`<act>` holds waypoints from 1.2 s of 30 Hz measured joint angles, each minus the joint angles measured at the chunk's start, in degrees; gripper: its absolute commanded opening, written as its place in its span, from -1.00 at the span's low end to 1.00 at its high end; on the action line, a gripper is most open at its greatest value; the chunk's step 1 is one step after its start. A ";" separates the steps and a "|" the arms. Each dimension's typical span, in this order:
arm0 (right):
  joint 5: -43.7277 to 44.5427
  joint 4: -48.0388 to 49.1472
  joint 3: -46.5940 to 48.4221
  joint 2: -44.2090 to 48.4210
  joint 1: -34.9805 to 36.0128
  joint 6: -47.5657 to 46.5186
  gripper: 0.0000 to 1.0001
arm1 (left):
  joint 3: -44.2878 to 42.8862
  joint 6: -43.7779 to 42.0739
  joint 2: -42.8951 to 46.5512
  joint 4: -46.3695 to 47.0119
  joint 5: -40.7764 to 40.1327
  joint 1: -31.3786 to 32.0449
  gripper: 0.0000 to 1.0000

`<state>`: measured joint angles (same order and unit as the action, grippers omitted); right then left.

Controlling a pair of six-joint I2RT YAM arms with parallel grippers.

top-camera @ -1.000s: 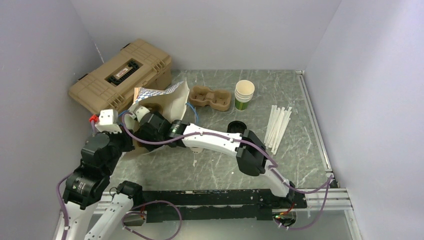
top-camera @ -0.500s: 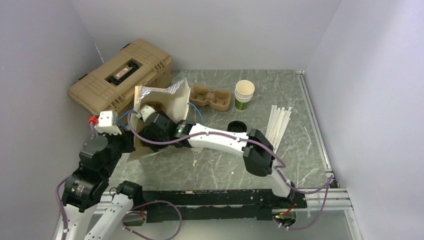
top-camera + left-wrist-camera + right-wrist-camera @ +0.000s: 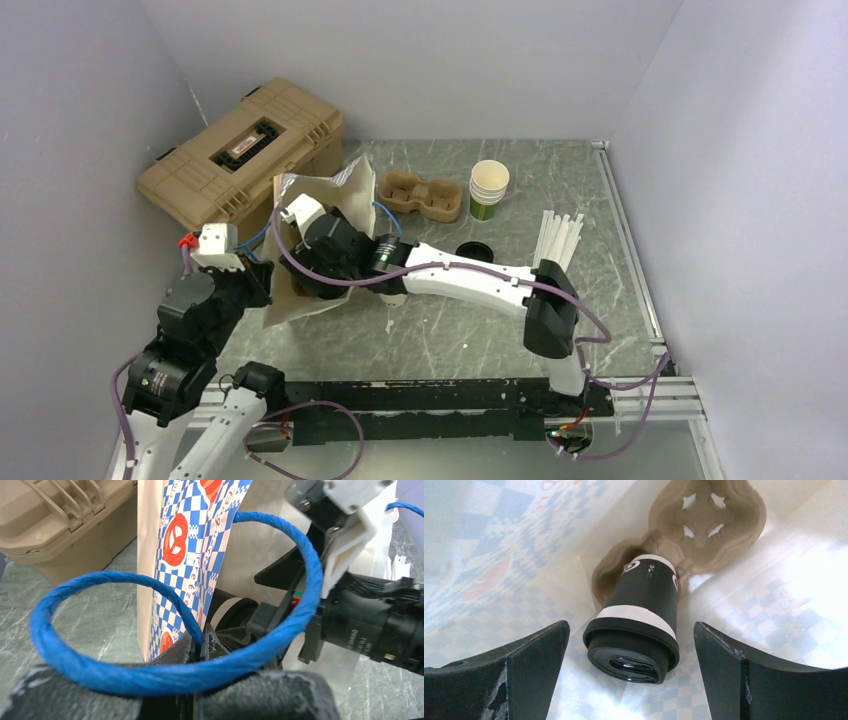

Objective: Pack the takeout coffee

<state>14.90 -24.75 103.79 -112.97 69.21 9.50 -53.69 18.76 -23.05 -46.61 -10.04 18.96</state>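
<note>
Seemingly free takeout coffee point(image 3: 636, 625) inside wide-open right end effector point(image 3: 629, 632); left end effector point(image 3: 202, 641) tight on handle point(image 3: 100, 672).

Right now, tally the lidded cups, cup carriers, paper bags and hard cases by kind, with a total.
Lidded cup: 1
Cup carrier: 2
Paper bag: 1
Hard case: 1
Total: 5

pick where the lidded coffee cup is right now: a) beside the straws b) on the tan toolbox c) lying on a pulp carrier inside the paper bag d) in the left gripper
c: the right wrist view shows the lidded cup lying on the pulp carrier, with the bag walls around both.
</note>
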 measured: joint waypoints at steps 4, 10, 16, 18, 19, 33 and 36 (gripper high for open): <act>0.11 0.94 -1.92 2.60 0.44 0.04 0.99 | 0.00 0.00 0.02 -0.02 0.52 0.00 -1.00; 0.28 1.77 -7.78 10.21 1.29 0.44 0.99 | 0.00 -0.20 0.22 0.02 2.64 0.00 -1.00; 0.04 5.92 -16.00 22.88 2.21 1.33 0.99 | 0.07 -0.98 2.12 0.07 5.25 0.00 -1.00; -0.02 7.67 -19.28 28.09 2.54 1.66 0.99 | 0.07 -1.09 2.29 0.07 5.97 0.00 -1.00; -0.04 8.48 -20.65 30.34 2.64 1.81 0.99 | 0.07 -1.09 2.29 0.04 6.19 0.00 -1.00; 6.19 13.00 -38.88 60.02 3.21 5.68 0.94 | 2.78 -2.23 7.85 0.83 9.97 0.00 -1.00; 9.51 11.10 -42.53 61.77 3.21 7.08 0.93 | 4.74 -3.69 9.73 3.04 12.00 0.00 -1.00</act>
<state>24.40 -13.65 61.25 -51.20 72.42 16.58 -48.95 15.07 -13.32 -43.57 1.96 18.96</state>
